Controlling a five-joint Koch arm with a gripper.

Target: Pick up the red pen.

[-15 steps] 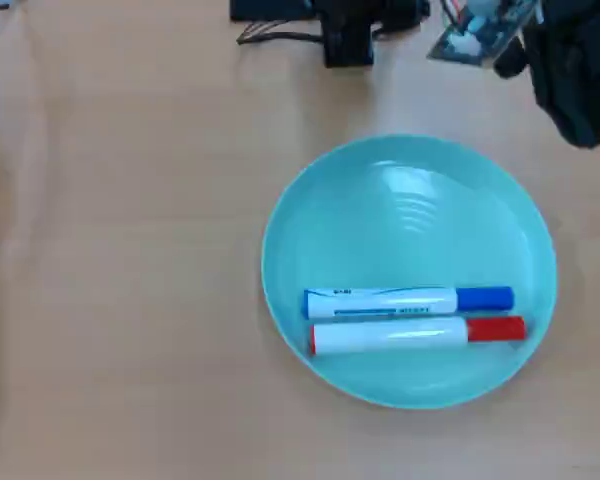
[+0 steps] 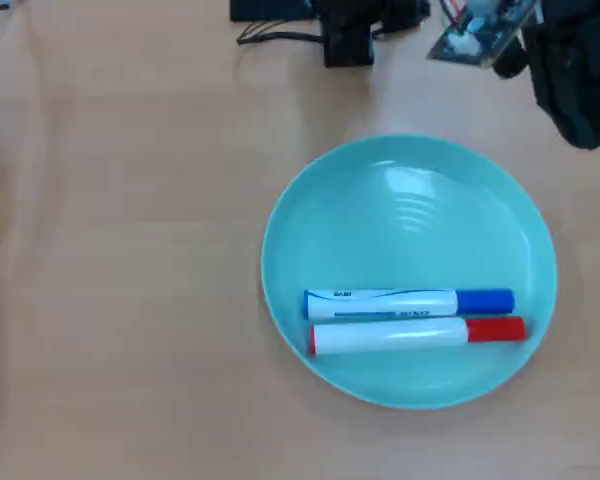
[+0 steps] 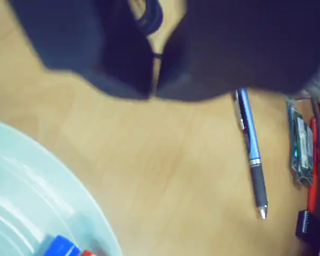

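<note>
The red pen [image 2: 417, 335], a thick white marker with a red cap pointing right, lies in the front part of the turquoise plate [image 2: 410, 180] in the overhead view. It touches the blue-capped marker [image 2: 408, 303] lying just behind it. In the wrist view only a sliver of the red cap [image 3: 88, 253] and the blue cap [image 3: 58, 247] show at the bottom edge. My gripper [image 3: 153, 95] fills the top of the wrist view, dark and blurred, with its jaws together and nothing between them. It is off the plate, over bare table. The arm's dark bulk [image 2: 575, 75] is at the overhead view's top right.
A blue ballpoint pen [image 3: 250, 152] lies on the wooden table beside a green circuit board [image 3: 300, 144] with red wires. A black base with cables [image 2: 345, 35] sits at the table's far edge. Bare table lies left of the plate.
</note>
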